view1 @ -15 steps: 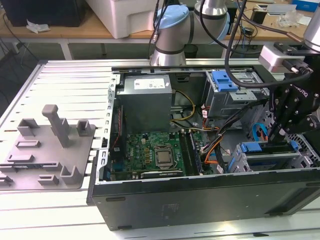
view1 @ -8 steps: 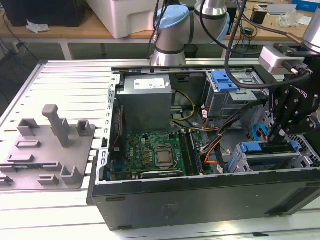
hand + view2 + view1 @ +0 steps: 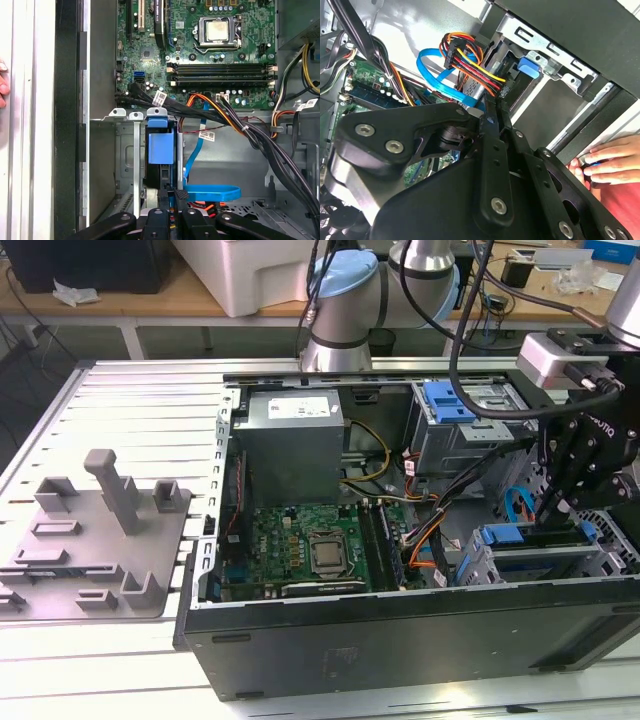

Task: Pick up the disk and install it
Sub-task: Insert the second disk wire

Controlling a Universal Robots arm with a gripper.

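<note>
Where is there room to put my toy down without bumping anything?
The slatted metal table is bare between the grey plastic fixture and the computer case. Inside the case it is crowded: cables and the gripper at the drive cage.

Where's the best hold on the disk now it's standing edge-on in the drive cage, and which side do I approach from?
Take the disk by its exposed blue-bracketed edge, pinching across the two flat faces. Come from the open side of the case, in line with the slot, because the walls of the drive cage cover its other sides. The gripper sits on that line now.
</note>
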